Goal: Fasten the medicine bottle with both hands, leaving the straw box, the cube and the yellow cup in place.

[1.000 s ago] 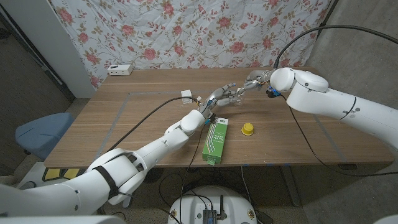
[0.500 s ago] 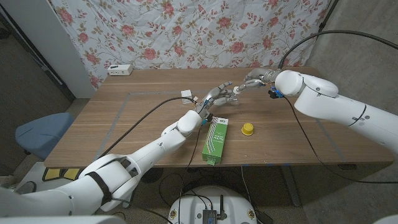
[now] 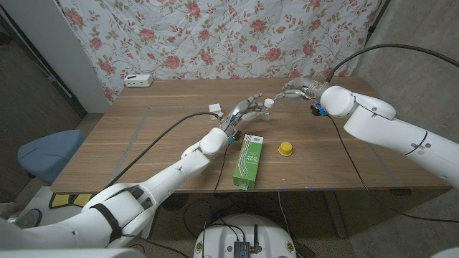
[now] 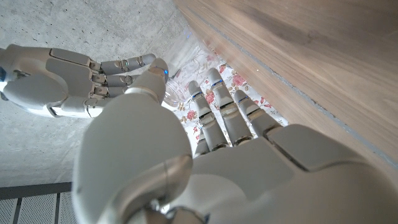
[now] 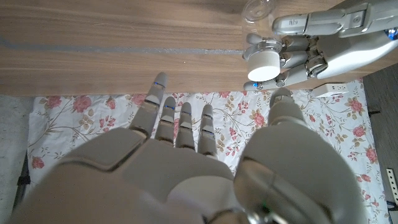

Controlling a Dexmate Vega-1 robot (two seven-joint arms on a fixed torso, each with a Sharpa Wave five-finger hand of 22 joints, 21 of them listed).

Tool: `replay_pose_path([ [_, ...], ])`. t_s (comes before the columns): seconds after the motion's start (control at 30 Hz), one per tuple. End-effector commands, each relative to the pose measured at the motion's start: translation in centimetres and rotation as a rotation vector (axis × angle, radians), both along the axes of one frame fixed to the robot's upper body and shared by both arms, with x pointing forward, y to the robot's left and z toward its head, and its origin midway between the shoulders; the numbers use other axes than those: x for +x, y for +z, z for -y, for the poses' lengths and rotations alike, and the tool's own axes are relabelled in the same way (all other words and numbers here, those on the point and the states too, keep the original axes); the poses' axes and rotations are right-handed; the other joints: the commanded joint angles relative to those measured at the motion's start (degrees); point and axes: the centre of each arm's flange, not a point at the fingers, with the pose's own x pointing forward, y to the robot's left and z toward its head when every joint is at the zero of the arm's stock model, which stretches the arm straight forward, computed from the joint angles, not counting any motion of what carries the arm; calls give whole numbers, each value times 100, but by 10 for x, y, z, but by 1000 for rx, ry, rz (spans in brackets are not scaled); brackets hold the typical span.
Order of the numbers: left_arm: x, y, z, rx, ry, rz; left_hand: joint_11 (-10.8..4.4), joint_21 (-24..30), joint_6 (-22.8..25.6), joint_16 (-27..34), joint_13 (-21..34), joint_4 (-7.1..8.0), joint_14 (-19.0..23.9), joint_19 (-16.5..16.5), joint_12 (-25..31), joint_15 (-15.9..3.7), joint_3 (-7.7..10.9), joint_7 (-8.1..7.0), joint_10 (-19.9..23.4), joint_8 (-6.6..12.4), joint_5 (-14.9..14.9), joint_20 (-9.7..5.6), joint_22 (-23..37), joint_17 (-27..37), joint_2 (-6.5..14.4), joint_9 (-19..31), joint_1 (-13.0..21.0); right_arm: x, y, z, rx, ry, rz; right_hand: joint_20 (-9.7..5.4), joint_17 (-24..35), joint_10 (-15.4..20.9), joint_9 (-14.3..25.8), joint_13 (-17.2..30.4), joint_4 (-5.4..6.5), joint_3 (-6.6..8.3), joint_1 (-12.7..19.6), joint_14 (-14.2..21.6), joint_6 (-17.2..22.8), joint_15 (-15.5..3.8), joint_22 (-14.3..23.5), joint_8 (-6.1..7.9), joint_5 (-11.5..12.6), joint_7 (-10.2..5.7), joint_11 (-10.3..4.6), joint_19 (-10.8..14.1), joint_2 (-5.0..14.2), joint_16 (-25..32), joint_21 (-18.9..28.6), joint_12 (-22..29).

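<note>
Fingers [image 5: 292, 59] of left hand [image 3: 244, 112] grip medicine bottle [image 5: 262, 57] — clear body, white cap.

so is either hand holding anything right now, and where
The left hand grips the medicine bottle by its clear body below the white cap; the right hand holds nothing.

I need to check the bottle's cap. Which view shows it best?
The right wrist view: the white cap faces the camera, large and sharp, held in the left hand. The head view shows it as a small white dot between the left hand and the right hand. In the left wrist view I cannot make it out.
</note>
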Motion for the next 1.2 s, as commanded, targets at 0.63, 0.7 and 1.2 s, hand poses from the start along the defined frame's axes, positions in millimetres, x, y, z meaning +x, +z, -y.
replay_pose_path([
  [0.63,-22,-13,-58,-78,61,19,-13,18,8,0,23,-1,-50,42,21,-679,-45,26,19,4,14,-745,17,14,-10,23,-2,19,-22,11,305,41,104,-500,-12,201,-138,-81,23,31,-110,90,96,-333,-15,-13,-72,122,-41,171,178,29,27,-34],
  [0.7,-23,-13,-61,-79,63,22,-9,18,8,0,23,0,-55,43,22,-682,-48,25,20,5,14,-745,17,14,-10,23,-5,20,-24,11,323,42,103,-504,-6,211,-147,-87,48,37,-139,89,88,-335,-14,-17,-76,128,-36,168,222,30,23,-38],
  [1.2,-34,-21,-83,-105,81,28,-9,19,-3,-5,24,9,-86,49,22,-686,-60,30,16,1,13,-739,17,13,-8,23,-26,29,-44,16,515,71,101,-616,-44,187,-403,-196,48,106,-909,-29,-266,-372,-17,-42,-163,3,-35,-6,582,-84,-35,-224],
])
